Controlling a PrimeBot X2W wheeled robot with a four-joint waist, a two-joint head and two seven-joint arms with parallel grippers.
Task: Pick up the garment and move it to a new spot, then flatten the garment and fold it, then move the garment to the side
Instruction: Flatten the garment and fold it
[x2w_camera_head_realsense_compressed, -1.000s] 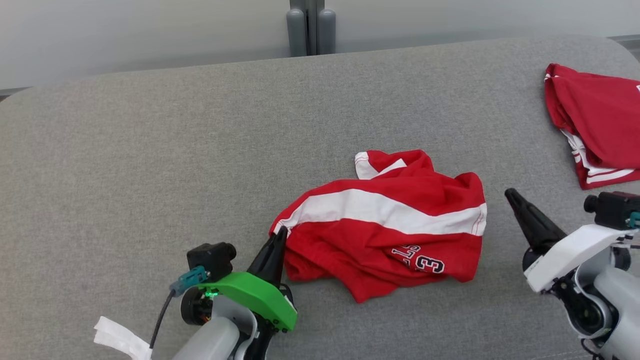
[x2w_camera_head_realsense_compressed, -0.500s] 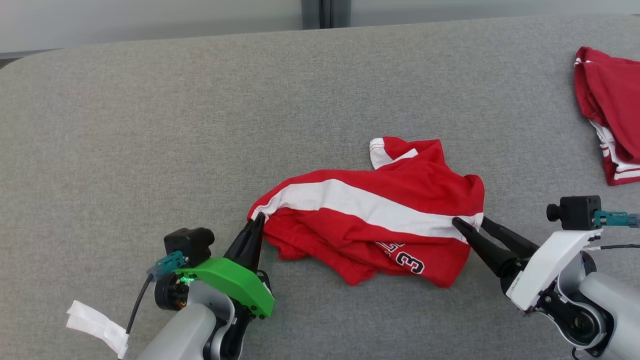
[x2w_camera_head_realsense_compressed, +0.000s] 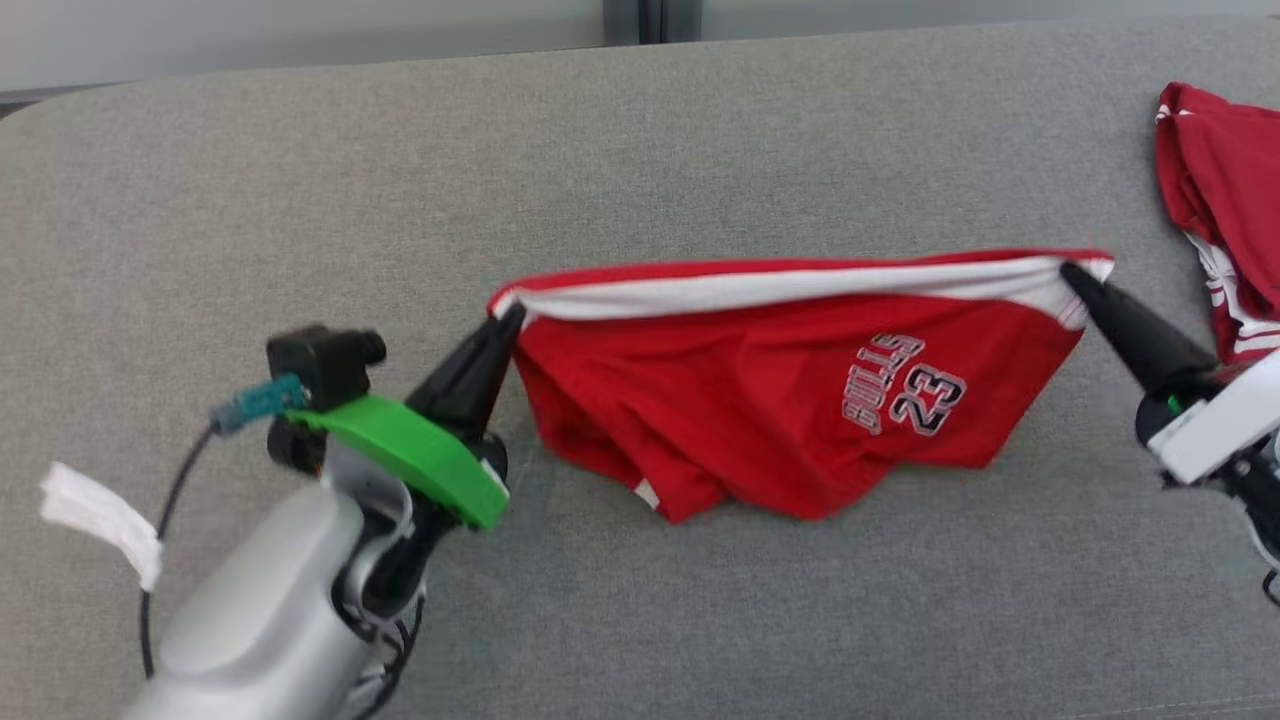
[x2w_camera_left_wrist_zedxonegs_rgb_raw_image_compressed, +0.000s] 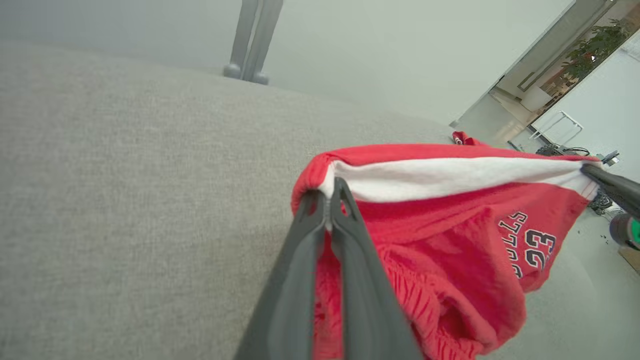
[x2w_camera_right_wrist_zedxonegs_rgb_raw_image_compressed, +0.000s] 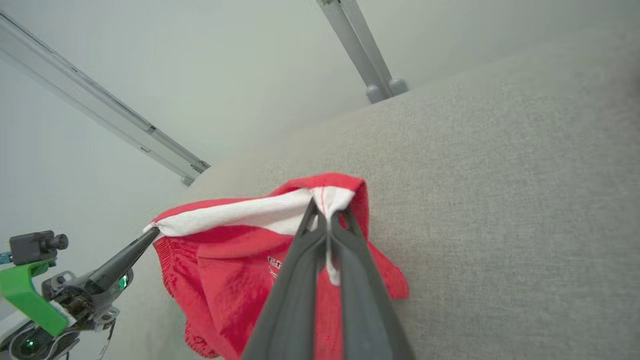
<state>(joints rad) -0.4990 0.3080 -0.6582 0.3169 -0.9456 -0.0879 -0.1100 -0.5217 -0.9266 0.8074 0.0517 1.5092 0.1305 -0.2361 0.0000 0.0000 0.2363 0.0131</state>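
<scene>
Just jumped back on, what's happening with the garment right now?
The robot holds the red garment with both arms. The left gripper is shut on one end of its white band, and the right gripper is shut on the other end. The band is stretched taut between them above the grey padded surface, and the rest hangs down, bunched. It is neither flattened nor folded yet. A second red garment lies at the far right.

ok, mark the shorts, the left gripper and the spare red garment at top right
shorts (x2w_camera_head_realsense_compressed: 740, 400), head view, on the red panel under the white band.
left gripper (x2w_camera_head_realsense_compressed: 507, 320), head view, at the closed fingertips pinching the band's corner.
spare garment (x2w_camera_head_realsense_compressed: 1225, 160), head view, on its red fabric.
</scene>
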